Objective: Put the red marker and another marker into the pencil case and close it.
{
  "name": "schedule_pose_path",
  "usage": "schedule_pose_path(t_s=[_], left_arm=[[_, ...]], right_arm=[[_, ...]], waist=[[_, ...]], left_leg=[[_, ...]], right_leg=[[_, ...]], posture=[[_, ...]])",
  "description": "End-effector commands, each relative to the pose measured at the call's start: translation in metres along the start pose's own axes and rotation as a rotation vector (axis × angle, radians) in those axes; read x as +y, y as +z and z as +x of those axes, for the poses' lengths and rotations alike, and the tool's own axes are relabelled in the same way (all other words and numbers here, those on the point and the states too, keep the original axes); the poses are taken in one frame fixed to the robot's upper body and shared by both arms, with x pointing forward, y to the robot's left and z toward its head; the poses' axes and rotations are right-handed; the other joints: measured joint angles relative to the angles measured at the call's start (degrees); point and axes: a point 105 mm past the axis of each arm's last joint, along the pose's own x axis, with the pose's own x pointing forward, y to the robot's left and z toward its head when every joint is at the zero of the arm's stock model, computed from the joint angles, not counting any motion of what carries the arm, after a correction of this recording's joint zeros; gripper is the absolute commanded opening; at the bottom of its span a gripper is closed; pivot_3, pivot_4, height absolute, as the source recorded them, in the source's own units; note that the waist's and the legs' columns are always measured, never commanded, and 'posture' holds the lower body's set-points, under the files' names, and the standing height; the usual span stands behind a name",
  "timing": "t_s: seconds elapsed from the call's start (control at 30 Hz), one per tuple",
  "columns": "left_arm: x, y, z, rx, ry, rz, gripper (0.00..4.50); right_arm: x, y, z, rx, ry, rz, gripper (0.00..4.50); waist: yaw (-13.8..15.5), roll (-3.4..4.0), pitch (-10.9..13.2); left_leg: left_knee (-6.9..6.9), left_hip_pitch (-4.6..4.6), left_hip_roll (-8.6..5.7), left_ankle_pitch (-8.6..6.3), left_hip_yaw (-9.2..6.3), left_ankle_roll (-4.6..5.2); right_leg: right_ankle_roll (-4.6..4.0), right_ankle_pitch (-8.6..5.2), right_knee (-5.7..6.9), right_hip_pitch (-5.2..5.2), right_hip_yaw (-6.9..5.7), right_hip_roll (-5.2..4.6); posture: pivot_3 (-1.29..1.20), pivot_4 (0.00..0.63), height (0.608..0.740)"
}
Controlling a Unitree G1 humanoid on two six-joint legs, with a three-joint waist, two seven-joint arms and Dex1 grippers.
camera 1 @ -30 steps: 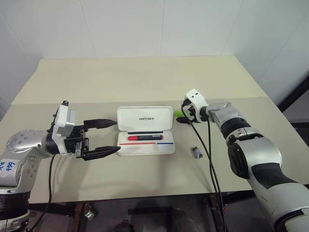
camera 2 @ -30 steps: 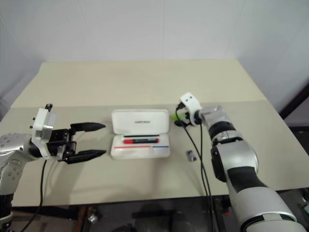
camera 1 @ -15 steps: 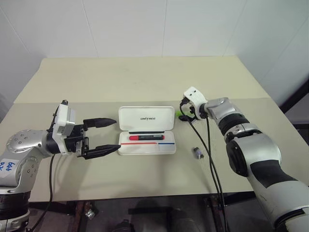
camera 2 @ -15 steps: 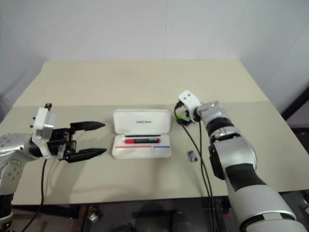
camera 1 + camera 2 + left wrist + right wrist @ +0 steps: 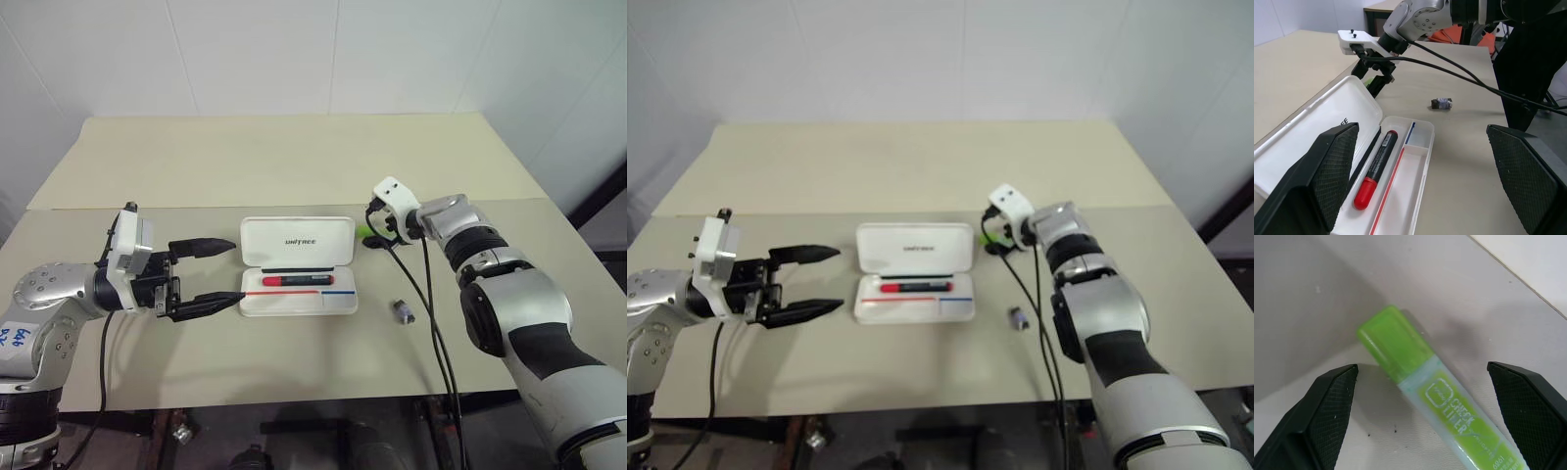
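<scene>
- The pencil case (image 5: 297, 266) lay open on the bench (image 5: 294, 166), lid tipped back, with the red marker (image 5: 292, 280) already in its tray, lying lengthwise beside the red and blue stripe.
- The other marker, the light green marker (image 5: 1435, 396), rested on the bench just beside the case's right end, close to the lid's corner; from the head views only a sliver of green showed past the right hand.
- The right hand (image 5: 377, 235) hung directly over that green marker, angled down toward it, its two fingers (image 5: 1317, 416) spread wide and empty.
- In the right wrist view the marker ran diagonally between the fingers, its capped end pointing away and its printed body coming back toward the wrist. Neither finger touched it.
- That was the relation the next move seemed to turn on: the marker's long axis lay slantwise across the gap rather than square to it, so a closing pinch would probably land best on the body just behind the cap.
- The right arm was plainly the nearer one to the green marker.
- The left hand (image 5: 210, 276) hovered level off the case's left end, fingers wide apart and holding nothing, well apart from the green marker.
- A small grey-purple stub (image 5: 401, 310) lay on the bench to the right of the case, apart from both hands.
</scene>
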Motion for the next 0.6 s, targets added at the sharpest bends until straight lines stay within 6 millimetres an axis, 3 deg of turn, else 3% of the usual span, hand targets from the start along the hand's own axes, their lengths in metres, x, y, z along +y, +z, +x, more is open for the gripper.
schedule_pose_path(t_s=[0.03,0.3,0.4,0.6], left_arm=[[-0.0021,0.0107,0.002,-0.023,-0.016,0.053,4.45],[-0.0011,0.0105,0.0035,-0.026,-0.019,0.055,4.45],[-0.0012,0.0106,0.0032,-0.025,-0.019,0.055,4.5],[-0.0018,0.0117,0.0038,-0.024,-0.02,0.058,4.5]], right_arm=[[0.0053,-0.0179,0.0028,0.079,0.042,0.009,4.5],[0.0061,-0.0215,0.0063,0.074,0.021,0.063,4.5],[0.0062,-0.0215,0.0078,0.062,0.008,0.088,3.91],[0.0046,-0.0182,0.0083,0.041,-0.012,0.106,1.97]], waist=[[0.0,0.0,0.0],[0.0,-0.02,0.0],[0.0,-0.05,0.0],[0.2,-0.13,-0.1]], left_leg=[[0.0,0.0,0.0,0.0,0.0,0.0],[0.0,0.01,0.0,0.0,0.0,0.0],[0.01,0.01,0.0,0.0,0.01,0.0],[0.06,0.02,0.0,0.01,-0.04,-0.02]], right_leg=[[0.0,0.0,0.0,0.0,0.0,0.0],[0.0,0.0,0.01,0.0,0.0,0.0],[-0.01,0.0,0.02,0.0,0.0,0.0],[-0.01,0.0,0.09,0.02,-0.01,-0.01]], posture=[[0.0,0.15,0.74],[0.0,0.15,0.74],[0.0,0.15,0.74],[0.0,0.15,0.74]])
